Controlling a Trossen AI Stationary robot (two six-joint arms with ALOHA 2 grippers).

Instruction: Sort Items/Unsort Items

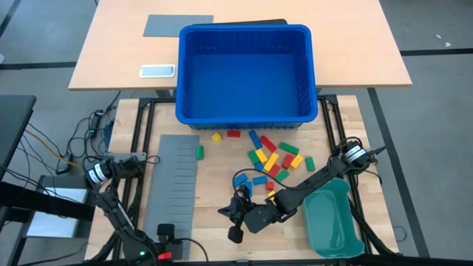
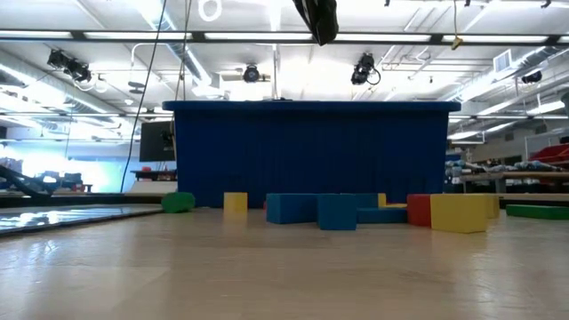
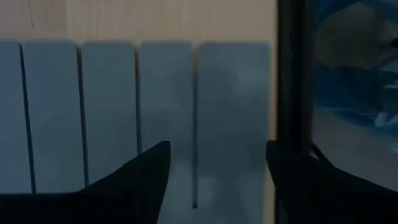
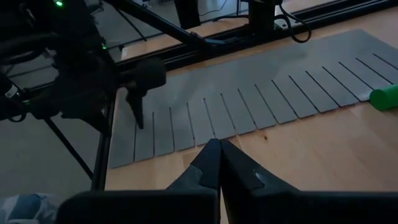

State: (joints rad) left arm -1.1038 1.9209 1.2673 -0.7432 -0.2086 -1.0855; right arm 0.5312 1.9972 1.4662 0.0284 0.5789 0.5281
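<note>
The items, small red, yellow, green and blue blocks (image 1: 273, 159), lie scattered on the wooden table in front of the blue bin; the low view shows them in a row (image 2: 338, 212). One green block (image 1: 199, 151) lies at the far right edge of the grey slotted sheet (image 1: 177, 181). My left gripper (image 3: 217, 144) hangs open over the sheet's near end (image 1: 166, 230), pointing steeply down, with nothing between its fingers. My right gripper (image 4: 219, 144) is shut and empty, above bare wood (image 1: 228, 214) between the sheet and the teal tray, pointing toward the sheet.
A large blue bin (image 1: 247, 31) stands at the far middle of the table. The teal tray (image 1: 332, 218) sits at the near right under my right arm. A black frame rail (image 3: 292, 93) runs along the sheet's left edge. A black cable loop (image 1: 240, 177) lies near the blocks.
</note>
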